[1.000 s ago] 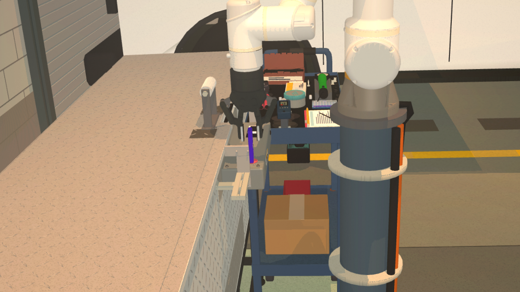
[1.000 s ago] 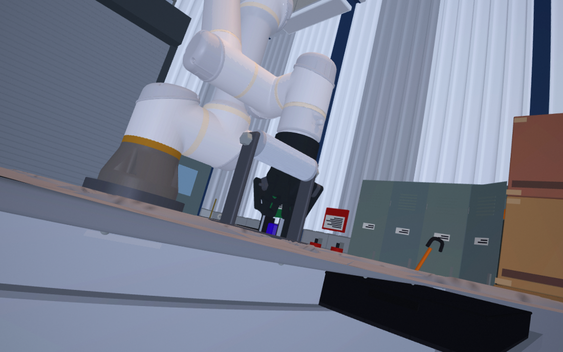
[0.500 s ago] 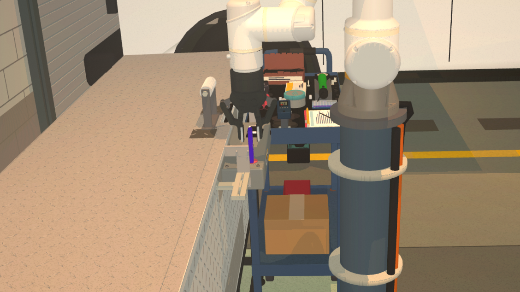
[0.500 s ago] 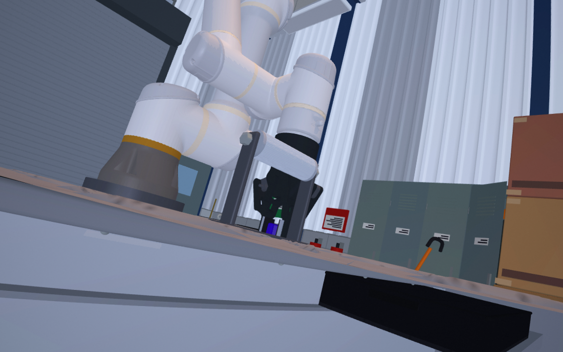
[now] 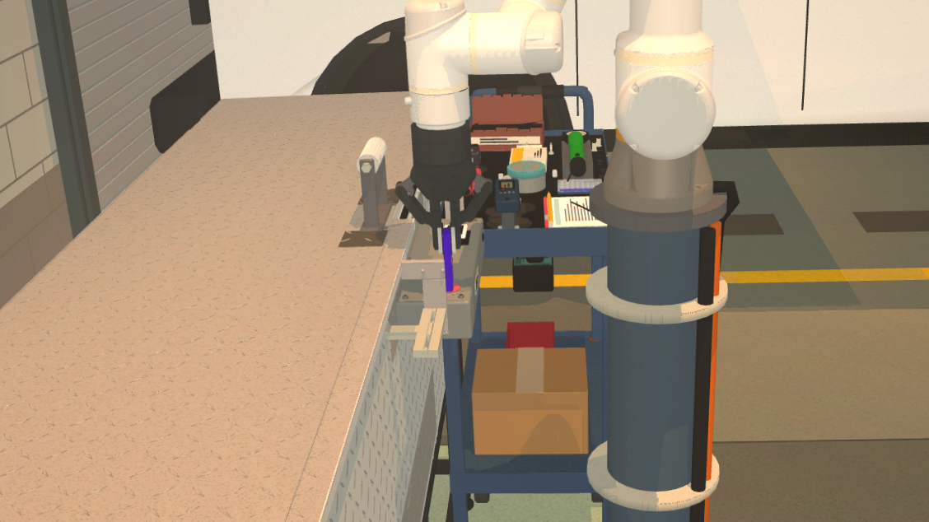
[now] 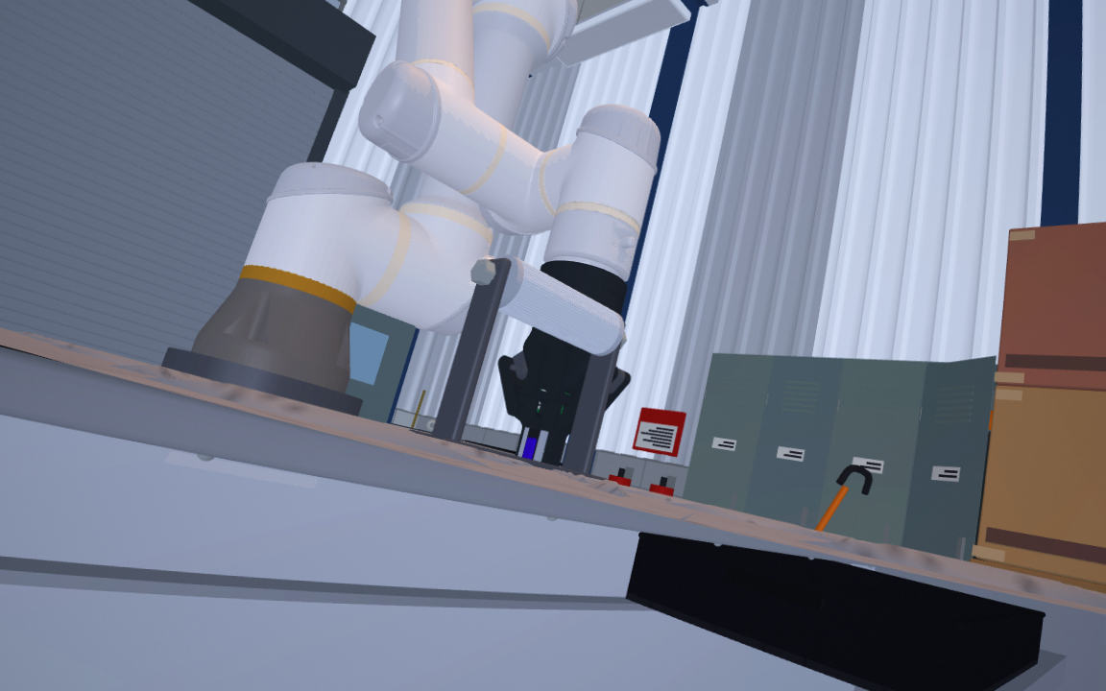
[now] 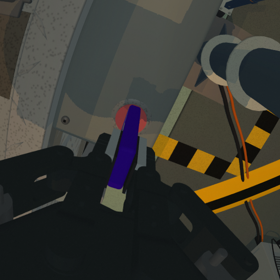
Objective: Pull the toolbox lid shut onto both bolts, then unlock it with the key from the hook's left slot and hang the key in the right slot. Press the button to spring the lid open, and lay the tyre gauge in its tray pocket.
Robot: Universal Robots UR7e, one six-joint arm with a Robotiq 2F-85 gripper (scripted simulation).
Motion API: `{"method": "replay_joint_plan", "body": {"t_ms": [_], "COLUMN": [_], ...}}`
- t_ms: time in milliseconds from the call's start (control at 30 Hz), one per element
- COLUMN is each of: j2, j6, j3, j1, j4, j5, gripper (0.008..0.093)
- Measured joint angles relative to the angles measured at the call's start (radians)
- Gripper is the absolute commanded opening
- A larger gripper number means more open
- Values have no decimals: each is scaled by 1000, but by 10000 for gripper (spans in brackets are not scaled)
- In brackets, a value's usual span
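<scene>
The purple key (image 5: 448, 263) (image 7: 125, 149) stands upright with its lower tip at the red lock spot (image 7: 131, 118) on the grey toolbox (image 5: 434, 285). The toolbox hangs off the bench edge. My gripper (image 5: 447, 235) (image 7: 124, 154) (image 6: 540, 444) is directly above the toolbox, closed on the key's upper end. A slatted pale hook piece (image 5: 425, 332) juts out below the toolbox. The grey handle on posts (image 5: 373, 175) (image 6: 548, 303) stands on the bench just left of my gripper. From the second side camera, the handle's posts partly hide my fingers. I cannot see the tyre gauge.
Behind the toolbox stands a blue cart (image 5: 533, 214) loaded with small tools, with a cardboard box (image 5: 529, 399) on its lower shelf. The arm's tall pedestal (image 5: 656, 337) rises to the right. The wide bench top (image 5: 195, 292) lies to the left.
</scene>
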Motion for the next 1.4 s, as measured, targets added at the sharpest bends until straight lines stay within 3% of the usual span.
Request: {"method": "replay_joint_plan", "body": {"t_ms": [67, 867, 1400], "j2": [0, -5, -45], "j6": [0, 0, 0], "j3": [0, -1, -11], "j1": [0, 0, 0], "j4": [0, 7, 56], "j5": [0, 0, 0], "gripper": [80, 80, 80]}}
